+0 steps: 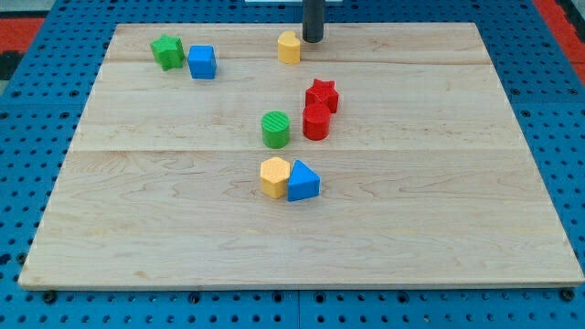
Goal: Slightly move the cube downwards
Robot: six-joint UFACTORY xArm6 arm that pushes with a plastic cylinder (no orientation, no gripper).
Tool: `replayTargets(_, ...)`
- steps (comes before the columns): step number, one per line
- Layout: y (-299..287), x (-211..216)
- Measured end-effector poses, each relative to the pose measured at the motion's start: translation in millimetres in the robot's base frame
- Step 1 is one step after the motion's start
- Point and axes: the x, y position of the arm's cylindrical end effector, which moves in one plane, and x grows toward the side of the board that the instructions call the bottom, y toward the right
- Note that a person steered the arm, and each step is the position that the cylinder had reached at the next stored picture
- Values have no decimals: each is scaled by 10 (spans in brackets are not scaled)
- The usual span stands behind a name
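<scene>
Our tip (313, 40) holds nothing, sits beside yellow plastic block (289, 47). Blue plastic cube (202, 61) is well left; we'd approach from above, nudge gently w/o touching green star block (167, 51).

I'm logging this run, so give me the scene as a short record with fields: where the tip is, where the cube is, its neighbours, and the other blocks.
tip: my tip at the view's top centre, just right of the yellow block
cube: blue cube, upper left of the board
cube neighbour: green star-like block, close on its left
centre group: red star, red cylinder, green cylinder
lower pair: yellow hexagonal block touching blue triangular block
tip to cube: far apart, no contact
</scene>
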Motion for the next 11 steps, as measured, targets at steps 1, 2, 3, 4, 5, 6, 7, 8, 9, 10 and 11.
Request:
replayTargets(1,0,-144)
replayTargets(2,1,-211)
replayTargets(3,1,-214)
replayTargets(4,1,-221)
replayTargets(5,1,-220)
replayTargets(6,-21,-204)
replayTargets(7,-303,-213)
replayTargets(8,-801,-219)
replayTargets(9,-1229,-67)
replayTargets(10,-1430,181)
replayTargets(11,-1431,843)
